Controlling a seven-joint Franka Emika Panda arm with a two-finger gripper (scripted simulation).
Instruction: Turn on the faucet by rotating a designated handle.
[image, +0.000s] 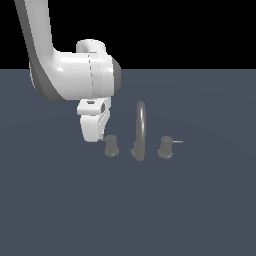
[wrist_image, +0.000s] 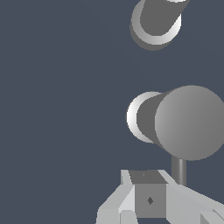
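The handle (image: 111, 145), a short dark grey cylindrical knob with a flared base, stands upright on the flat grey bench (image: 200, 210) at the end of the faucet (image: 139, 140) nearer the exterior view's left; its thin rod points toward that same side, where it disappears behind the white tool (image: 100, 136). In the wrist view the handle (wrist_image: 183, 122) appears end-on as a large round cap, with the rod (wrist_image: 179, 171) emerging from under it and running beside the pale finger (wrist_image: 146, 199) of the tool (wrist_image: 166, 205). The tool hangs low over the bench just beside the handle, at the rod's tip; whether it touches the rod, and whether its jaws are released or clenched, cannot be told from either view. The tall arched spout (image: 141, 127) rises at the middle of the faucet, and the twin knob (image: 165, 147) stands beyond it toward the exterior view's right, its own rod pointing that way. The white arm (image: 65, 75) descends from the upper part of the exterior view's left and bends over the tool.
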